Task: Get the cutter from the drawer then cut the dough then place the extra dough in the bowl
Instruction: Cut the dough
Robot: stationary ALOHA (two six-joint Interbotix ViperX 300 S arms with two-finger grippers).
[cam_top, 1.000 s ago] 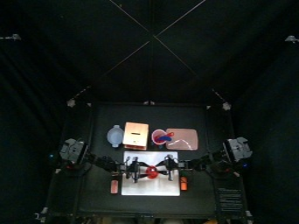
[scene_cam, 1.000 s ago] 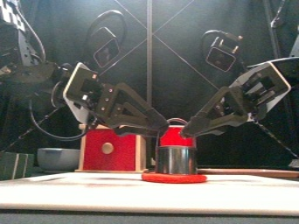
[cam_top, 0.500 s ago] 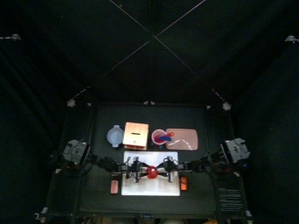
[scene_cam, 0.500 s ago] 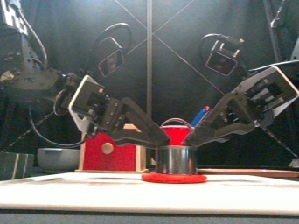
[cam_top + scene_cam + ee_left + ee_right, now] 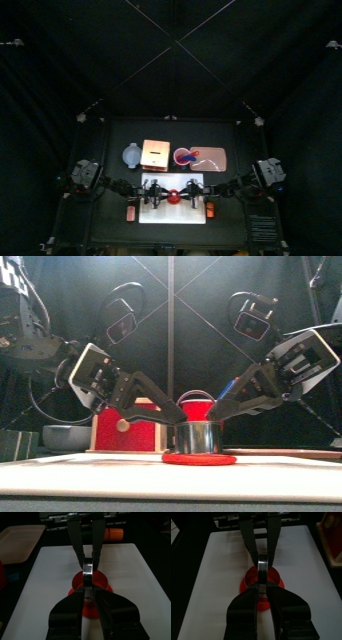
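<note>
The round metal cutter (image 5: 201,437) stands upright on the flat red dough (image 5: 201,459), in the middle of the white cutting board (image 5: 150,212). Its wire handle (image 5: 197,394) arches over the top. My left gripper (image 5: 179,409) slants in from the left and my right gripper (image 5: 221,406) from the right, meeting at the cutter's top. In the left wrist view my left gripper (image 5: 87,592) is shut on the thin metal handle, with red dough (image 5: 75,587) below it. My right gripper (image 5: 261,592) grips the same way in the right wrist view.
Behind the board stand the wooden box (image 5: 155,153) with its red drawer front (image 5: 127,426), the blue-grey bowl (image 5: 131,154) to its left, and the pink tray (image 5: 211,159) with a red cup (image 5: 187,156). A small orange toy (image 5: 131,213) lies at each side of the board.
Both arms dipped lower and flatter over the cutter. The cutter and dough stay in the same spot on the board.
</note>
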